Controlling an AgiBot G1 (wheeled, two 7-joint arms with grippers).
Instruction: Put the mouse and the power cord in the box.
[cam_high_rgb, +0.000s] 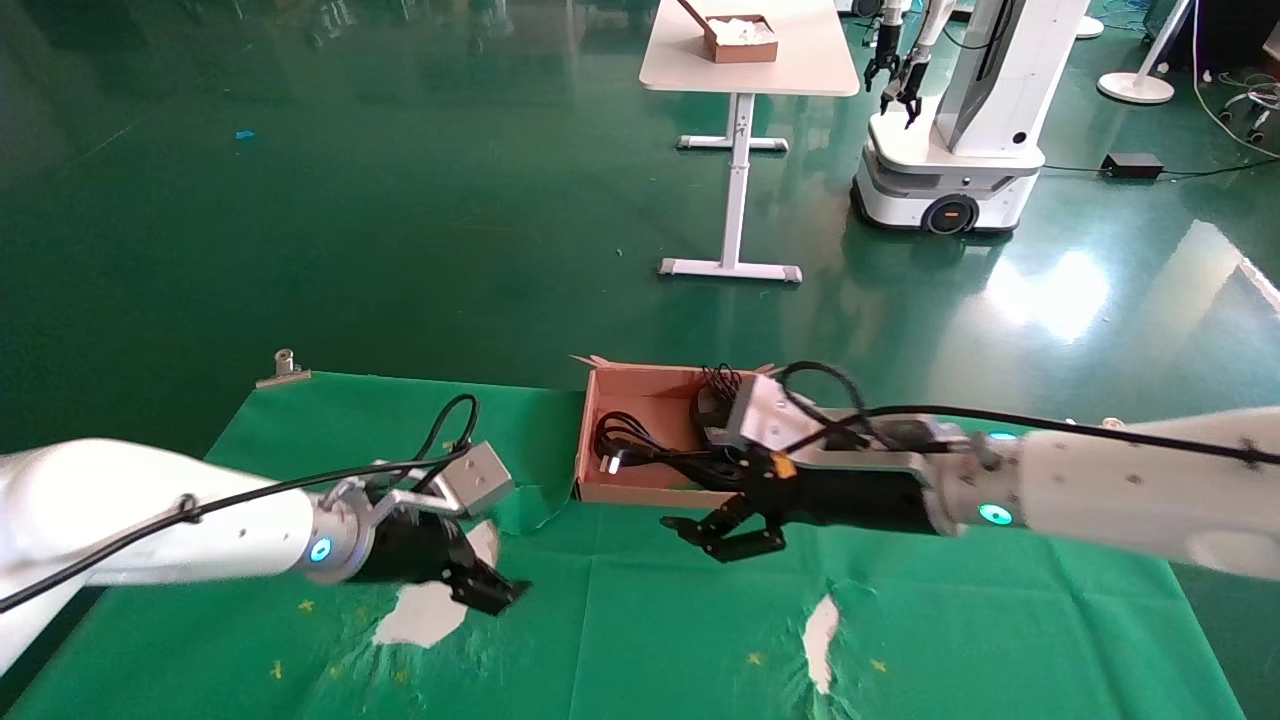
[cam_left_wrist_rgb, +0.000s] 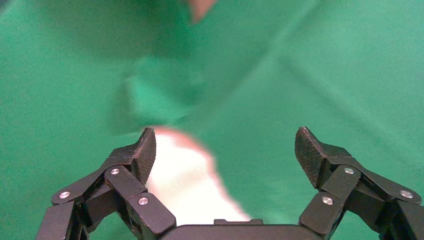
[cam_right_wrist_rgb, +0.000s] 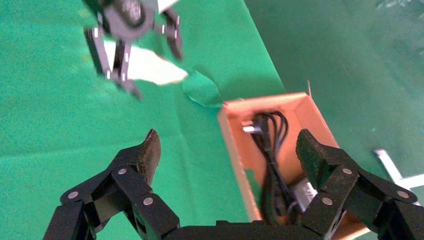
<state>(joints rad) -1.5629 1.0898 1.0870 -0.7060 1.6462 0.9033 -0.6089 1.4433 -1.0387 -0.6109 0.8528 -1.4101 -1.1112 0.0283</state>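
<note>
The right gripper (cam_high_rgb: 722, 535) hangs spread wide and empty just in front of the box (cam_high_rgb: 600, 440), its arm reaching in low from the right. The left gripper (cam_high_rgb: 490, 590) is likewise spread wide and empty over the green-covered table (cam_high_rgb: 650, 620). The power cord (cam_high_rgb: 640, 450) lies coiled inside the box, with the mouse (cam_high_rgb: 712, 405) at its far side.
</note>
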